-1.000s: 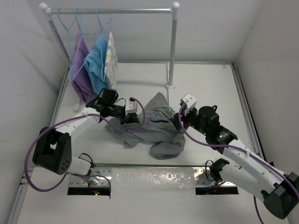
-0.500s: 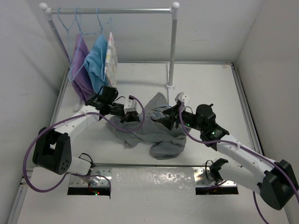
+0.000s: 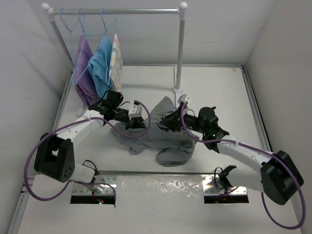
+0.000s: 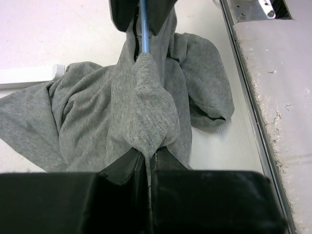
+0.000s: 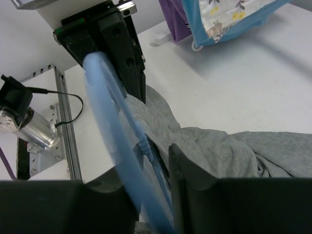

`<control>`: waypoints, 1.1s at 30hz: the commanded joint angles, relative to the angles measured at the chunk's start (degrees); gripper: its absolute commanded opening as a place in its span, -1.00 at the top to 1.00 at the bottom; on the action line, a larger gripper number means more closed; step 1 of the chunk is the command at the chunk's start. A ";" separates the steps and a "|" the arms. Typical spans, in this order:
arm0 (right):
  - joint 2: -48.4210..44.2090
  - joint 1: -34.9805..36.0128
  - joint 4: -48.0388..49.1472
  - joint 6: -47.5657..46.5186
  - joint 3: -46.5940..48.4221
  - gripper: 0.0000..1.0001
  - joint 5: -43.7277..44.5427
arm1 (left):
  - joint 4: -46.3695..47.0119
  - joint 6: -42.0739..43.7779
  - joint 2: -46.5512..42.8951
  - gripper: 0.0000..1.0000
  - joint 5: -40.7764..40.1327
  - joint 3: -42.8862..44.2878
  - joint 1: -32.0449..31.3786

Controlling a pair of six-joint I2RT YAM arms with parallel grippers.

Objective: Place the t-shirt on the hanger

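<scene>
1. A plain mid-grey cotton t-shirt [image 3: 168, 144] lies crumpled in the middle of the white table [image 3: 219, 87], between the two robot arms. The heap stretches mostly left to right. One fold peaks towards the far side, near the foot of a white clothes rail [image 3: 181, 48].
2. A thin light-blue wire hanger [image 4: 144, 34] runs in a nearly straight line from one gripper to the other, so it lies roughly left to right across the table. Its hook and full triangle cannot be made out.
3. In the left wrist view, a narrow ridge of grey fabric lies along that line, and the bare wire emerges only at its far end.
4. The left gripper [image 4: 148, 168] is pinched tight on the near end of this fabric ridge, with almost no gap between its black fingers. In the right wrist view, the blue wire reaches these fingers too.
5. The right gripper [image 5: 146, 195] is closing on the bare blue wire, which passes between its fingers just above the shirt.
6. At the far left, a purple garment [image 3: 83, 68], a bright blue garment [image 3: 100, 66] and a white patterned garment [image 3: 115, 61] hang from the rail, well apart from the shirt.
</scene>
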 commanded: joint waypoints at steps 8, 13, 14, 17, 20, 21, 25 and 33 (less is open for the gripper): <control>3.98 0.09 3.14 0.59 5.10 0.70 -4.28 | -3.39 5.55 -0.03 1.00 6.49 2.94 -0.58; 3.90 0.08 4.10 1.21 4.32 1.00 -5.16 | -7.43 8.80 1.46 1.00 6.32 4.70 -0.58; 3.38 0.08 4.28 1.30 3.96 1.00 -5.34 | -8.14 9.24 1.90 1.00 6.14 5.14 -0.58; 1.71 0.17 2.62 0.07 3.00 1.00 -5.52 | -12.26 12.58 3.66 0.83 5.70 7.33 -0.49; -0.05 0.17 -0.72 -2.04 1.94 1.00 -4.82 | -17.62 16.61 5.94 0.39 4.13 10.22 -0.58; -1.36 0.17 -1.16 -2.65 1.59 1.00 -4.64 | -21.81 20.28 7.34 0.31 3.68 11.20 -0.49; -4.80 0.09 -5.11 -5.11 0.27 1.00 -3.41 | -36.06 32.51 11.48 -0.10 1.04 16.38 0.74; -9.63 0.08 -14.70 -8.72 2.20 1.00 -2.00 | -23.04 21.23 9.48 -0.45 -4.83 11.40 9.09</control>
